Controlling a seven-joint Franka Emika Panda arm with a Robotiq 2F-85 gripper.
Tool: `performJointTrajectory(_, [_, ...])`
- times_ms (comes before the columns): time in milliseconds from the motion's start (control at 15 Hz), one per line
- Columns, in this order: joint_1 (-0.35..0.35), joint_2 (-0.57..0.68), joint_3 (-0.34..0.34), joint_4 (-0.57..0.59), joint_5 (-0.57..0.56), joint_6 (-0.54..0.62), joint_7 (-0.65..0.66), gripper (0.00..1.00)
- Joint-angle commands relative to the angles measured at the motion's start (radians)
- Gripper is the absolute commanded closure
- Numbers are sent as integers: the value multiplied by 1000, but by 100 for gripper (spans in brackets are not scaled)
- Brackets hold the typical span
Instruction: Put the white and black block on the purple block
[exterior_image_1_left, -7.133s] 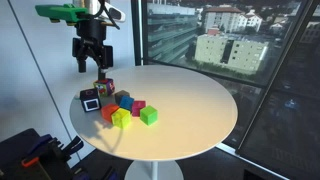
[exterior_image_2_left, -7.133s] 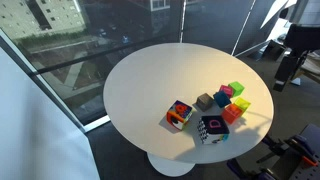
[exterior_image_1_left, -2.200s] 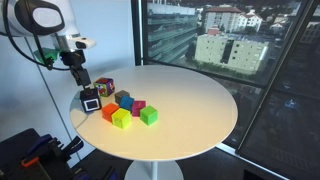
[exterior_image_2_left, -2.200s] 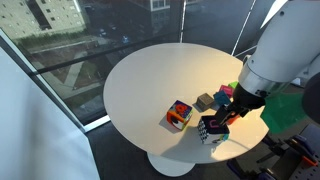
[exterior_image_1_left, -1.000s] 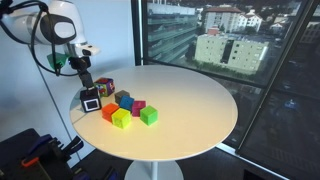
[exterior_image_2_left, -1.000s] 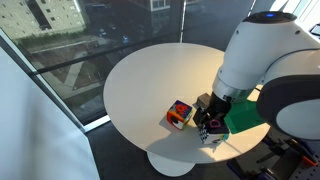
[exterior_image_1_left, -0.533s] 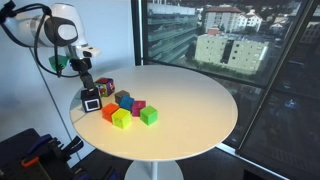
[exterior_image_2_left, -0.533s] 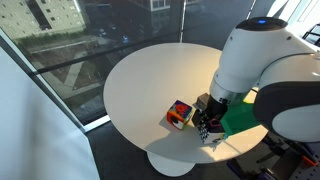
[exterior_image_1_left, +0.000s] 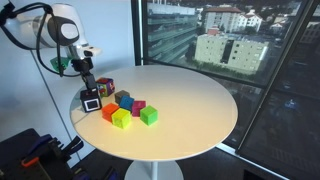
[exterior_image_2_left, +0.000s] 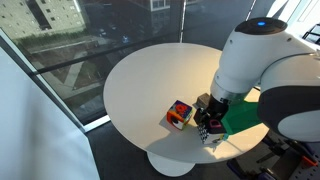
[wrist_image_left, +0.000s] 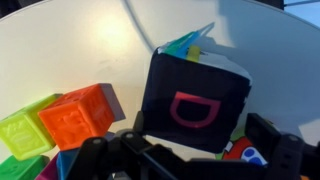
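The white and black block (exterior_image_1_left: 91, 101) stands at the table's edge beside the cluster of cubes. In the wrist view it (wrist_image_left: 190, 100) shows a black face with a red mark. My gripper (exterior_image_1_left: 86, 84) is right above it, open, with a finger on either side (wrist_image_left: 190, 152) and a gap still showing on the right. In an exterior view the arm covers part of the block (exterior_image_2_left: 211, 128). The purple block (exterior_image_1_left: 138, 106) sits in the cluster, a short way from the gripper, apart from it. It is hidden behind the arm in the exterior view that looks from the window side.
Around it lie an orange cube (exterior_image_1_left: 108, 111), a yellow cube (exterior_image_1_left: 121, 119), a green cube (exterior_image_1_left: 148, 116) and a blue cube (exterior_image_1_left: 124, 100). A multi-coloured cube (exterior_image_2_left: 180, 114) stands just behind the white and black block. The round white table (exterior_image_1_left: 190, 110) stands by a window.
The arm has come down from high above the table to the white and black block. In the last half second it has barely moved. No block has shifted.
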Motion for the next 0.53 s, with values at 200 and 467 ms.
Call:
performJointTrajectory(200, [17,19,-20,16,-76,-22,54,0])
performJointTrajectory(467, [23,34,-24,15,-85,-20,60,0])
